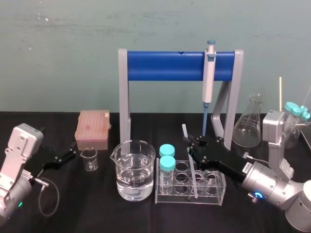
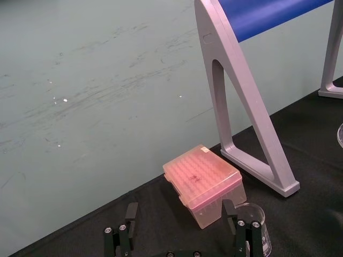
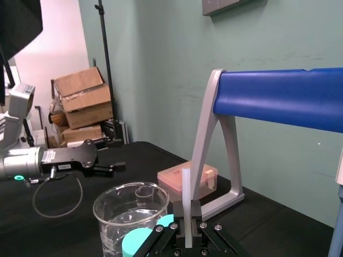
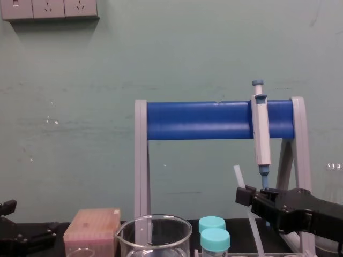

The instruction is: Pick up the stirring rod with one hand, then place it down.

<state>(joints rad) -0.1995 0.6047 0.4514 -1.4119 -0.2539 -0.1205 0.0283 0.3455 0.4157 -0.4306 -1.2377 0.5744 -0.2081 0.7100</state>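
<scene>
The right tool (image 1: 195, 144), black with long flat jaws, is clamped together on the thin, straight, translucent white stirring rod (image 1: 185, 131). It grips the rod in its upper part, so a short length stands out above the jaws. The rod is held nearly upright, leaning a little, over the middle of the black tabletop (image 1: 87, 208) toward its near edge. Its lower part runs down into the clear plastic test-tube rack (image 1: 218, 191), beside two vials with turquoise caps (image 1: 167, 162); whether its tip touches the rack's floor cannot be told. A large clear glass beaker holding water (image 1: 135, 170) stands just beside the rack, on the side toward the tabletop's left edge. Behind, a grey-and-blue pipette (image 1: 209, 73) hangs on the blue-barred grey stand (image 1: 165, 65). The left tool (image 1: 72, 154) rests low near the tabletop's left edge, jaws spread apart and holding nothing, near a small empty glass beaker (image 1: 89, 158) and a pink translucent tip box (image 1: 93, 128).
</scene>
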